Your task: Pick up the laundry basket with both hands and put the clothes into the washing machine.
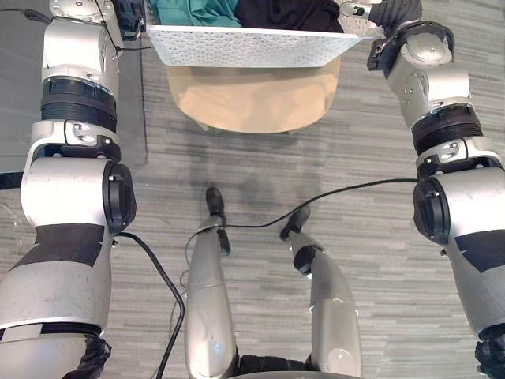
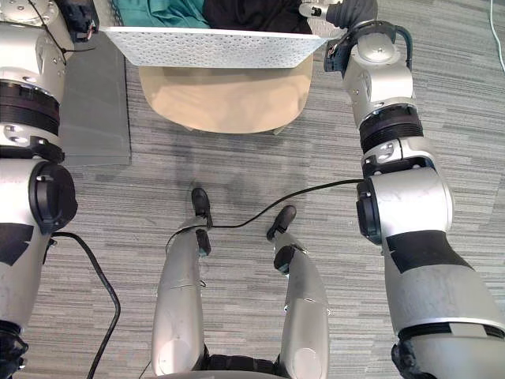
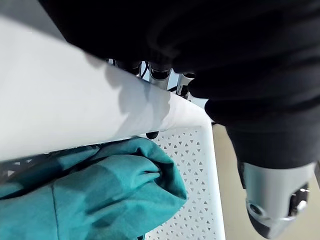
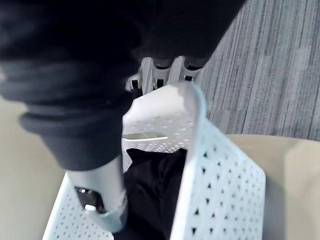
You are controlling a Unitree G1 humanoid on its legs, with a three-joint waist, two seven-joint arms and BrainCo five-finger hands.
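A white perforated laundry basket (image 1: 252, 46) sits at the top of the eye views, over a beige round table (image 1: 252, 99). It holds teal clothes (image 3: 100, 195) at its left end and black clothes (image 4: 155, 190) at its right. My left hand (image 1: 130, 22) is at the basket's left end. In the left wrist view its fingers (image 3: 160, 72) curl over the white rim (image 3: 75, 110). My right hand (image 1: 383, 12) grips the right end, with fingers (image 4: 160, 70) hooked over the rim and the thumb (image 4: 100, 200) inside the basket. I cannot tell whether the basket rests on the table.
A grey flat panel (image 2: 95, 110) lies on the floor left of the table. Grey striped flooring (image 1: 355, 142) spreads around the table and towards me.
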